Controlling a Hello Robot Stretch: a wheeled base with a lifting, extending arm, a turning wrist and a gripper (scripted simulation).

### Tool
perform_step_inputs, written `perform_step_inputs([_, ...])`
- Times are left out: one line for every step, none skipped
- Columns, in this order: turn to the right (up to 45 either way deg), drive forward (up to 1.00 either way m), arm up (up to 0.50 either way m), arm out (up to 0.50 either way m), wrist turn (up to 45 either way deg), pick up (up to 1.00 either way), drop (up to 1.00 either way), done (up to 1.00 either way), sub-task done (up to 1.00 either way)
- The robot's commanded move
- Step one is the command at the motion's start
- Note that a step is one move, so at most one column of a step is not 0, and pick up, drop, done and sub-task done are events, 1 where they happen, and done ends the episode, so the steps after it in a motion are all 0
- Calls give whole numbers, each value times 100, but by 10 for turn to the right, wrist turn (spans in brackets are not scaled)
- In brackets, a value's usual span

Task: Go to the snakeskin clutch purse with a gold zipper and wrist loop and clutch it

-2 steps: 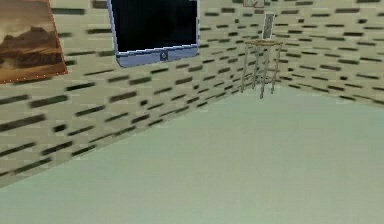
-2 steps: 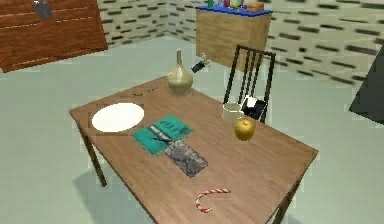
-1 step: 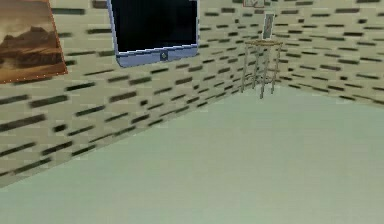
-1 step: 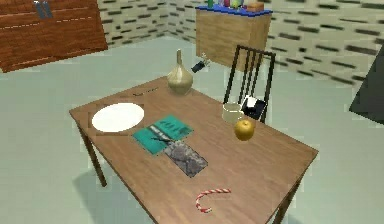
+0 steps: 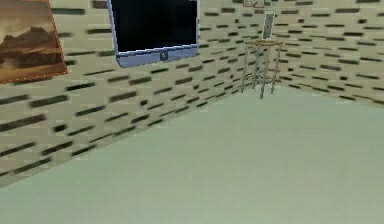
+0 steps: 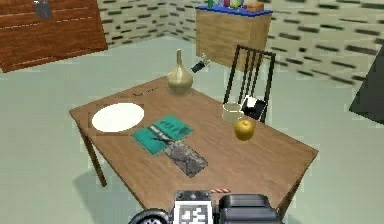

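My gripper (image 6: pixel 150 216) shows only as a dark body at the arm side view's bottom edge, right of a white marker square. I cannot make out its far end, so I cannot tell how my fingers stand or whether they hold anything.

On the wooden table (image 6: pixel 275 160) the containers come first. A pale cup (image 6: pixel 231 110) stands toward the far side, and I cannot see into it. A tan vase (image 6: pixel 179 77) with a narrow neck stands upright near the far edge, its inside hidden. A white plate (image 6: pixel 118 117) lies flat toward the table's left end.

The snakeskin clutch purse (image 6: pixel 187 156) is a dark grey, mottled oblong lying flat on the table. It is just beside a green flat thing (image 6: pixel 163 132) and not far from the near edge, above my gripper in the picture. A yellow apple (image 6: pixel 244 128) sits near the cup, with a small black-and-white thing (image 6: pixel 255 107) behind it.

A dark chair (image 6: pixel 250 68) stands close against the table's far side. Beyond it is a cabinet (image 6: pixel 235 38) with a blue top and small things on it. A wooden dresser (image 6: pixel 50 35) stands at the upper left, with wide green floor (image 6: pixel 40 120) between it and the table.

Ahead, open floor (image 5: pixel 220 160) runs to brick-patterned walls. These carry a dark screen (image 5: pixel 155 25) and a framed painting (image 5: pixel 28 40), and a wooden stool (image 5: pixel 262 65) stands in the corner.
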Motion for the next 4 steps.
perform_step_inputs([0, 0, 0, 26, 0, 0, 0, 0, 0])
perform_step_inputs([0, 0, 0, 0, 450, 0, 0, 0, 0])
perform_step_inputs([0, 0, 0, 0, 450, 0, 0, 0, 0])
perform_step_inputs([0, 0, 0, 0, 450, 0, 0, 0, 0])
